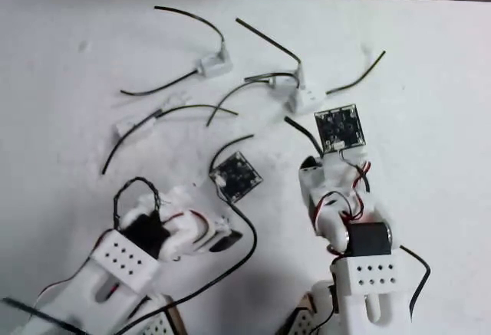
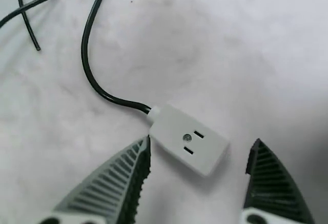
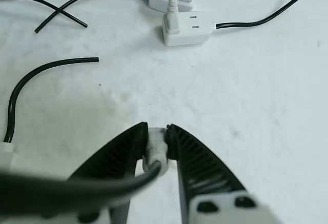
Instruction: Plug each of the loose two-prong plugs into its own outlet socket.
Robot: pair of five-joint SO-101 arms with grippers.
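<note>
right pincer [image 3: 156, 129] is clenched on a plug [image 3: 155, 147], plug cord [image 3: 77, 188] running off to the left across the front of the wrist camera; prongs are hidden, can't tell which way they point. left pincer [image 2: 201, 147] is released, jaws wide, straddling a free socket [image 2: 182, 134] lying flat on the tabletop [image 2: 256, 39]: one fingertip [image 2: 136, 167] is just at the cord end of the block, the other is clear of it. slots face straight up at the left wrist camera. the block's long axis runs skew across the jaw gap, not square to it, and the socket cord [image 2: 89, 75] leaves from the end by the nearer fingertip. so the plug has to come in from above, prongs down, rotated to match the slot pair. left arm is the one on the socket; the right arm sits beside it, so the socket is off to its left, not ahead. straight ahead of the right pincer, well apart, a far socket [image 3: 187, 29] already carries a seated plug [image 3: 172, 16]. my read: left should close across the block first, else it skates when the prongs push
</note>
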